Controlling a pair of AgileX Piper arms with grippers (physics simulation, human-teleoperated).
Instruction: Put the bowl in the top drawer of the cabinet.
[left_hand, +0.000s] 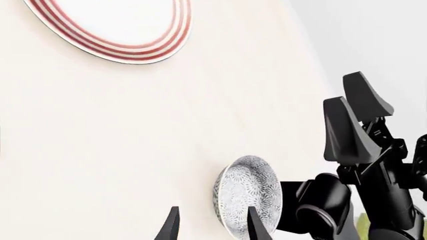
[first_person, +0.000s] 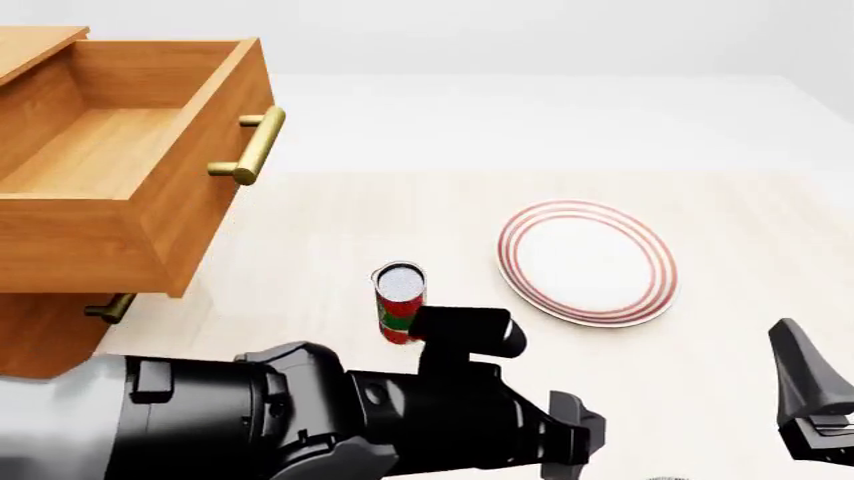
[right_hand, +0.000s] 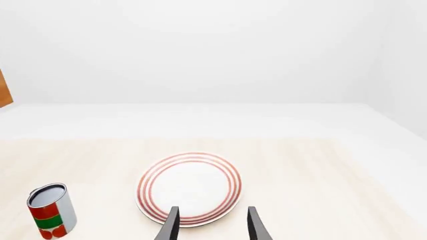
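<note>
Bowl (left_hand: 248, 195) lies on the surface (left_hand: 133, 150), free between the left tool's (left_hand: 212, 227) wide fingers; right tool (right_hand: 212, 226) wide; top drawer (first_person: 107, 160) open at ten o'clock.

We find all three renders bright, evenly and diffusely lit, sharp throughout, with only faint soft shadows on the tabletop (first_person: 334, 230) and no glare.

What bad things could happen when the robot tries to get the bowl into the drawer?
The left gripper is open and not yet on the bowl, so a poor grip on its round rim could let it slip. The right gripper sits close beside the bowl and might get bumped. Carrying it to the top drawer, the arm could knock over the can.
</note>
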